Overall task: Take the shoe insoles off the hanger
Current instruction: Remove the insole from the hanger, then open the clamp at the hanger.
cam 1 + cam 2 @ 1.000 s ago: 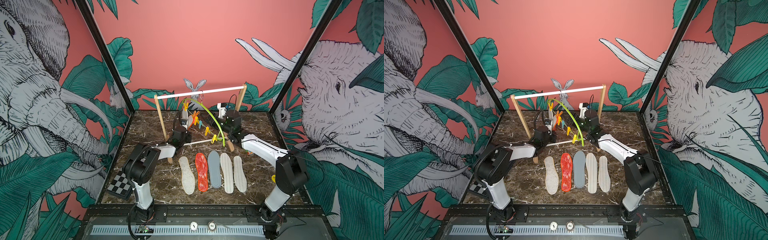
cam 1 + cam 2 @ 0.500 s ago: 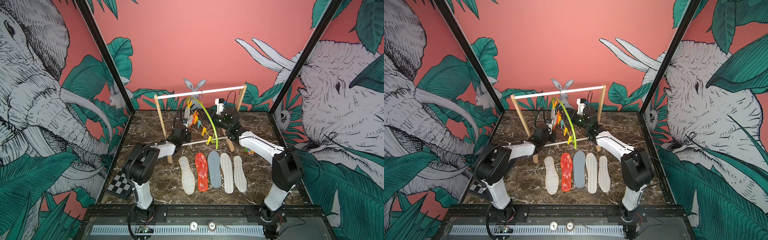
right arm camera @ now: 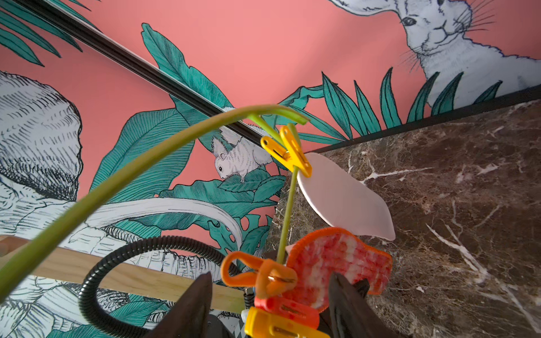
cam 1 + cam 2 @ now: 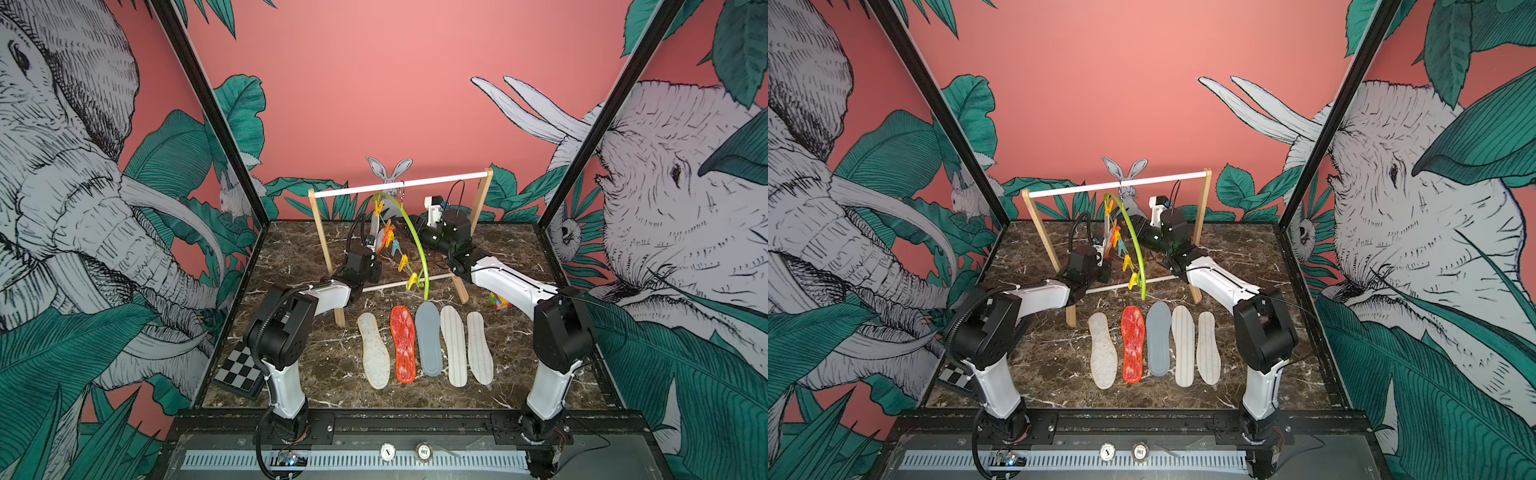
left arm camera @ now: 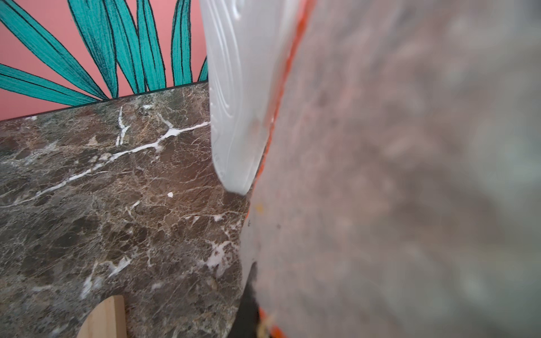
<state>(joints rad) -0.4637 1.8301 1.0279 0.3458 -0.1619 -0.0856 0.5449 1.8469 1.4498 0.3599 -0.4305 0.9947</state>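
The lime-green hanger (image 4: 415,237) hangs by its hook from the rack's white bar. A white insole (image 3: 342,199) still hangs under a yellow peg (image 3: 288,153), and a red-orange mottled insole (image 3: 330,263) under an orange peg (image 3: 263,272). My right gripper (image 3: 270,276) is open, its dark fingers standing either side of the orange, red and yellow pegs. My left gripper (image 4: 373,261) is shut on the red-orange insole (image 5: 380,175) low down; one black finger (image 5: 247,307) shows. Several insoles lie in a row on the table: cream (image 4: 374,349), red-orange (image 4: 403,345), grey-blue (image 4: 428,336), two white striped (image 4: 454,345).
The wooden rack with its white bar (image 4: 399,185) and low cross rail (image 4: 390,284) stands at the back. A chequered board (image 4: 241,370) lies at the front left beside the left arm's base. A small colourful cube (image 4: 498,300) sits under the right arm.
My right arm has risen and swung back towards the pegs, and its jaws have narrowed a little. The hanger's lower end has swung leftward. The left arm has kept still.
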